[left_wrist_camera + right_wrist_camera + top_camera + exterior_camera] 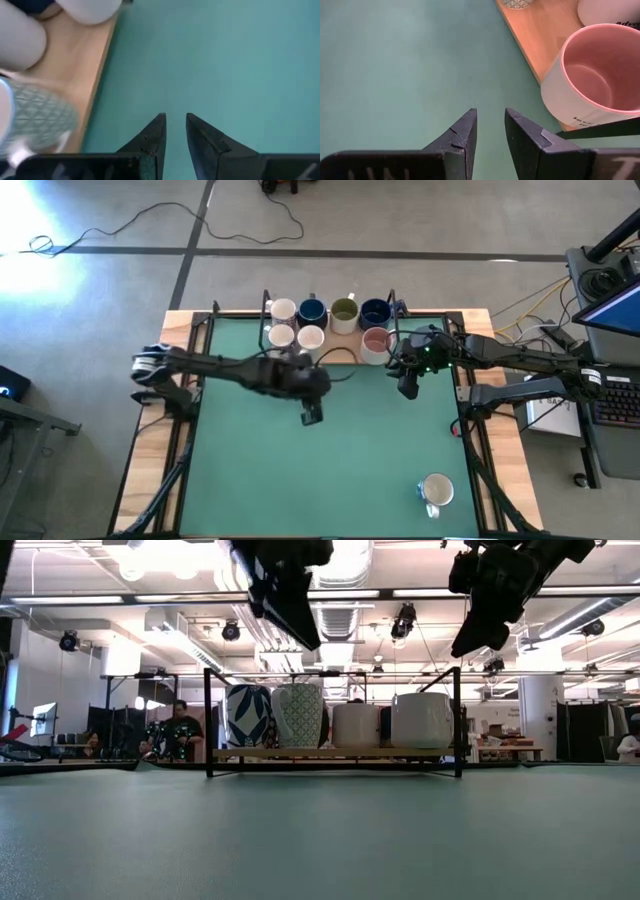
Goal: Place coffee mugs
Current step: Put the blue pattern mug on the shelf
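Observation:
Seven coffee mugs point(330, 325) stand upright on a wooden tray point(540, 35) at the table's far edge: white, dark blue, olive-green inside and pink inside. The pink-inside mug point(600, 75) sits at the tray's near right corner. Another cream mug point(436, 492) stands alone on the green mat near the right front corner. My left gripper point(311, 415) hovers above the mat just in front of the tray's left part, slightly open and empty. My right gripper point(408, 388) hangs beside the pink-inside mug, to its right and nearer, also slightly open and empty.
A black wire frame point(330, 675) stands around the tray. Both grippers point(308, 640) point(465, 648) hang well above the table top. The green mat point(330, 470) spreads wide between the tray and the near edge. People and equipment show in the room beyond.

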`<state>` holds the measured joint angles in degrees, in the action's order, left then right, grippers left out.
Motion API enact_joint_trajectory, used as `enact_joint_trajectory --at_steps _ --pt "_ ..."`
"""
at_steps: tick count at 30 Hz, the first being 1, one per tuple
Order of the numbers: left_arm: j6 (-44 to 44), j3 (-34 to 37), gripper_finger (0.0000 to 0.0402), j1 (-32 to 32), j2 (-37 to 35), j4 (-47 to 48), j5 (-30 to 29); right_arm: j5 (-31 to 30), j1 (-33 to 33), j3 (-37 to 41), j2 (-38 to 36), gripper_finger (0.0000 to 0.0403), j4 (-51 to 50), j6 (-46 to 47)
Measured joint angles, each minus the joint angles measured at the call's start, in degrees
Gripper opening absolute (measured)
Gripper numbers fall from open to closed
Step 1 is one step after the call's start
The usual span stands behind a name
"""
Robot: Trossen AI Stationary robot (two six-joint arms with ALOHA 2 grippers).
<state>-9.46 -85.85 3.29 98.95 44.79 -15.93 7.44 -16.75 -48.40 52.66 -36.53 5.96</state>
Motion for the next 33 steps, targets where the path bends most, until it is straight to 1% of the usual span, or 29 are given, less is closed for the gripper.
enact_joint_trajectory --at_steps 3,7,10,14,16,20,22,24,25,26,28,30,32,33 --pt "-0.1 10.5 0.0057 1.2 -5.3 -13.4 0.4 0.0 0.0 0.0 0.0 0.0089 0.0 0.0" --pt "1.1 24.0 0.0057 1.4 -11.8 -37.7 6.3 0.0 0.0 0.0 0.0 0.0089 0.0 0.0" --pt "3.0 32.9 0.0057 1.4 -14.0 -54.1 11.6 0.0 0.0 0.0 0.0 0.0089 0.0 0.0" --pt "6.5 41.5 0.0057 1.6 -14.8 -71.2 17.4 0.0 0.0 0.0 0.0 0.0089 0.1 -0.1" --pt "7.9 44.7 0.0057 1.6 -14.8 -75.7 19.1 0.0 0.0 0.0 0.0 0.0089 1.2 -0.6" --pt "11.0 47.7 0.0057 1.3 -14.8 -79.2 19.8 0.0 0.0 0.0 0.0 0.0089 4.7 -0.6" --pt "11.6 49.1 0.0057 -1.9 -16.4 -79.6 24.1 0.0 0.0 0.0 0.0 0.0089 6.1 -0.6" --pt "8.4 49.4 0.0057 -5.3 -17.8 -80.6 29.3 0.0 0.0 0.0 0.0 0.0089 7.6 1.6" --pt "5.7 49.4 0.0057 -6.4 -18.1 -81.1 30.8 0.0 0.0 0.0 0.0 0.0089 7.8 4.3" --pt "3.5 49.7 0.0057 -6.5 -18.2 -82.0 31.6 0.1 0.0 0.0 0.0 0.0089 7.4 7.0" --pt "2.9 50.0 0.0056 -4.9 -17.3 -85.0 33.0 0.4 0.0 0.0 0.2 0.0089 7.3 10.6" --pt "6.2 50.3 0.0053 -2.2 -15.7 -89.2 32.9 0.5 0.0 0.0 0.5 0.0089 7.1 11.2" --pt "9.7 49.9 0.0050 0.4 -13.7 -93.9 29.1 0.5 0.0 0.0 0.7 0.0089 6.6 11.5" --pt "10.2 49.8 0.0048 1.1 -13.3 -94.7 27.6 0.9 0.0 0.0 0.8 0.0089 6.4 12.2"
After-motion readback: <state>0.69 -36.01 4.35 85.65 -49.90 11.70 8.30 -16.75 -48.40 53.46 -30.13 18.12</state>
